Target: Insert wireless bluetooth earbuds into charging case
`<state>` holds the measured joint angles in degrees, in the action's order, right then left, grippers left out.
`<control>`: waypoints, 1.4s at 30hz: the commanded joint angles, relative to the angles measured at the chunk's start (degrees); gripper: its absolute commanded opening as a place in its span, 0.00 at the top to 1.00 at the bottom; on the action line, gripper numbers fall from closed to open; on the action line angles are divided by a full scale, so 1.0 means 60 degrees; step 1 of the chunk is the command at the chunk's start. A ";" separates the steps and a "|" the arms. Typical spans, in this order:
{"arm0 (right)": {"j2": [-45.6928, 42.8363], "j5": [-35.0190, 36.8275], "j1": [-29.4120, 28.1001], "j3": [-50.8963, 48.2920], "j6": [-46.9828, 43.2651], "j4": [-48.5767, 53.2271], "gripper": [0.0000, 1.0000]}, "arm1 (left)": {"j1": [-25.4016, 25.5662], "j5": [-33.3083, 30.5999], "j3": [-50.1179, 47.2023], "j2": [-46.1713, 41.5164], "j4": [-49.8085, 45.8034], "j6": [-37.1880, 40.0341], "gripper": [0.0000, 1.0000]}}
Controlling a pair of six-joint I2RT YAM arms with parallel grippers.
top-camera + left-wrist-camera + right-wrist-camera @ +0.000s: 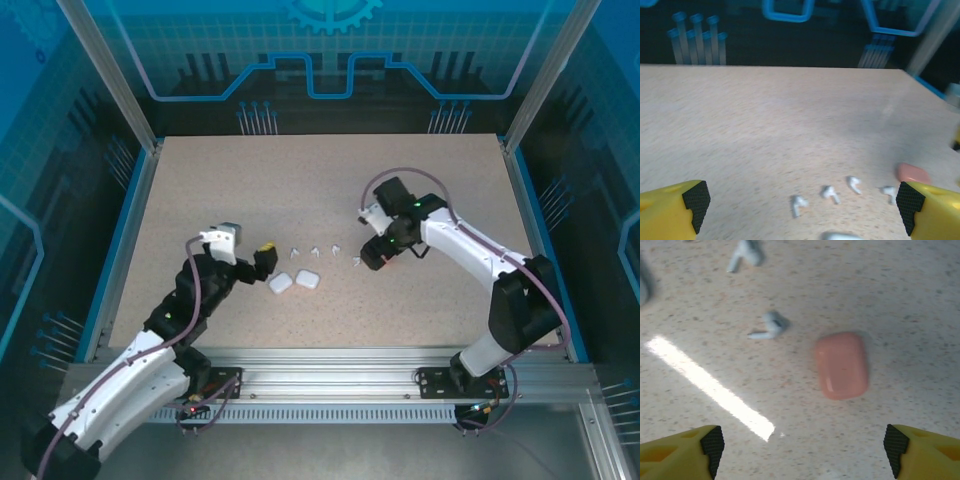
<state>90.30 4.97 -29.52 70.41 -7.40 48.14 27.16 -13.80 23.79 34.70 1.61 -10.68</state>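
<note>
Both the left gripper [801, 210] and right gripper [802, 450] gape wide at their frames' bottom edges, the pink case [841, 365] centre-right above the right one, four white earbuds [830, 194] lined low between the left's fingers, and the top view adds two white cases [281, 283] at centre.

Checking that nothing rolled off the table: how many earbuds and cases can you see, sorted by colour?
White earbuds: 4
White cases: 2
Pink case: 1
Total: 7
</note>
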 commanded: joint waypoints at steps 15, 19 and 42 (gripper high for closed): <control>0.4109 0.1140 -0.3347 0.4843 -0.0340 0.3124 0.00 | -0.1714 -0.0898 0.0344 -0.0741 -0.3132 -0.2031 0.01; 0.5012 0.1086 -0.3739 0.5749 -0.0526 0.3462 0.02 | -0.1714 -0.0855 0.0254 -0.0895 -0.3224 -0.2001 0.01; 0.8009 0.0676 -0.4206 0.8070 -0.0817 0.4021 0.23 | -0.1722 -0.0864 0.0044 -0.1081 -0.3148 -0.1968 0.01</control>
<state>136.92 10.04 -54.35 117.12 -11.64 70.30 17.34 -18.24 24.93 28.80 -16.88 -21.17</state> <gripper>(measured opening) 0.769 0.987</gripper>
